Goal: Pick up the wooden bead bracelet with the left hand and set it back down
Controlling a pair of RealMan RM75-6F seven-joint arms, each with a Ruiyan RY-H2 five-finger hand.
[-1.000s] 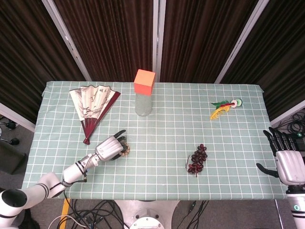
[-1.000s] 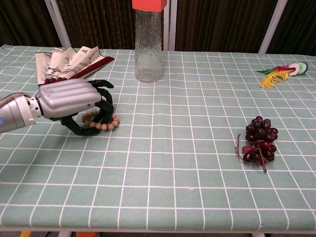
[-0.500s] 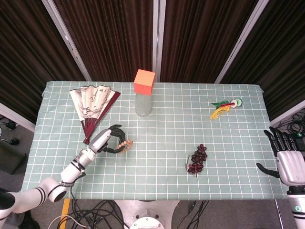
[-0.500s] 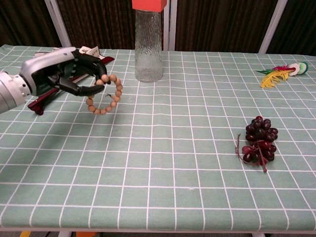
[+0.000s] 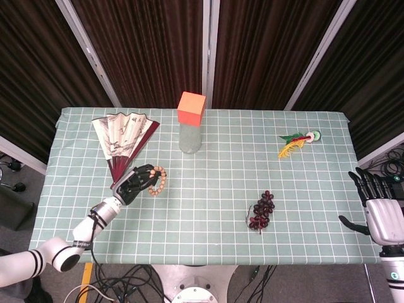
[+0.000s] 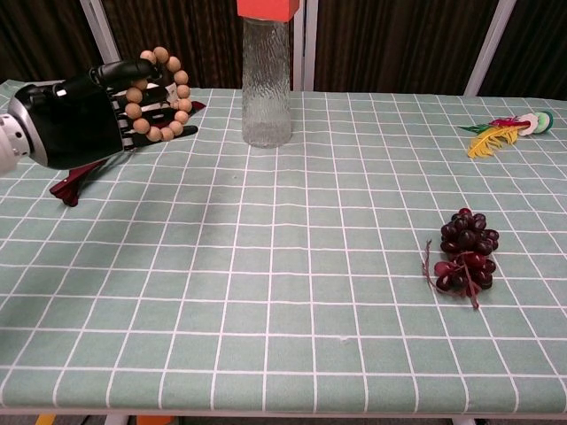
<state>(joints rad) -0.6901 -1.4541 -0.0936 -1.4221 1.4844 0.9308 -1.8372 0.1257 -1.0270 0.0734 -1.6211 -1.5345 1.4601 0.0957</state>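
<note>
Lifting clear, the left hand [image 6: 75,119] has raised the bracelet [image 6: 159,96] off the bench [image 6: 283,292], fingers curled through the loop near the fan [image 5: 123,136]. Pickup done; setting down remains. Right hand [image 5: 382,211] idles, fingers spread.

fan [image 5: 123,140] left of bottle [image 5: 189,137], grapes [image 5: 262,211] right

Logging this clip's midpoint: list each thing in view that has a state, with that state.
wooden bead bracelet: lifted off the table, held in the left hand
left hand: raised, fingers curled around the bracelet
right hand: off the table's right edge, fingers apart, holding nothing
folding fan: spread open, lying flat
glass bottle: upright, orange cap on
grape bunch: lying on the tablecloth
</note>
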